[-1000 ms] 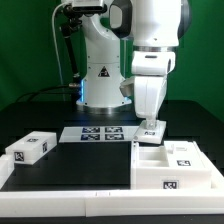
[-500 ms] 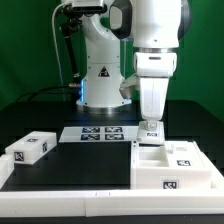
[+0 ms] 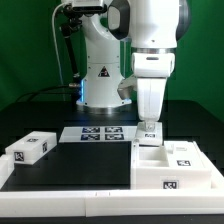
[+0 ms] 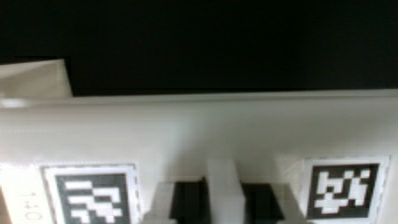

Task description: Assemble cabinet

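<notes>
The white cabinet body (image 3: 196,172) lies at the exterior view's right, with tags on its top and front. My gripper (image 3: 150,122) hangs straight down over its far left corner. It is shut on a small white tagged panel (image 3: 152,131) that is held flat there. In the wrist view my two dark fingers (image 4: 183,205) sit on either side of a thin white rib of the panel (image 4: 196,130), between two tags. My gripper (image 4: 222,202) shows only at its tips. Whether the panel touches the body is hidden.
A loose white tagged block (image 3: 30,150) lies at the exterior view's left on the black mat. The marker board (image 3: 100,133) lies flat behind the middle. The robot base (image 3: 100,75) stands at the back. A white table edge (image 3: 60,202) runs along the front.
My gripper and the panel have shifted slightly since one second ago. They have hardly moved in the last half second.
</notes>
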Tool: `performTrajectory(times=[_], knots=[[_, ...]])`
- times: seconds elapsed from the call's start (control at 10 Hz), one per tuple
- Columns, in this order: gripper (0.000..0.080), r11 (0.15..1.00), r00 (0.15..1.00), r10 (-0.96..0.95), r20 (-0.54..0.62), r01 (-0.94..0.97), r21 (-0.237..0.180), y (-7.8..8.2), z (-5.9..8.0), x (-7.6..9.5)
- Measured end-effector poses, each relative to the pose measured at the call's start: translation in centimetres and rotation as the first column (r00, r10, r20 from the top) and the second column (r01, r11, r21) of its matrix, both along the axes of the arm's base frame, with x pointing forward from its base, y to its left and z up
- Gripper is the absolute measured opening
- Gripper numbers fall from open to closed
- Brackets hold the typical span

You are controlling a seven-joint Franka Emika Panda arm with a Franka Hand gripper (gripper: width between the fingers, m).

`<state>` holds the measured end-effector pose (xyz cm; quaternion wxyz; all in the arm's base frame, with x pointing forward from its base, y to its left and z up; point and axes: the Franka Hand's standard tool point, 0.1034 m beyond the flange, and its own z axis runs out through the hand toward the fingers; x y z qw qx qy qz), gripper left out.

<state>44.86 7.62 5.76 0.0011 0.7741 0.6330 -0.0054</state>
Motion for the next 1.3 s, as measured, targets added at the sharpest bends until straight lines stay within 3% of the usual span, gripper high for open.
performTrajectory(times=[1.1,1.3], knots=[[0.007,1.0,1.0,0.005,0.002,-0.005,0.003,0.0,-0.2,1.0],[0.007,1.0,1.0,0.025,0.007,-0.025,0.003,-0.2,0.1,2.4]])
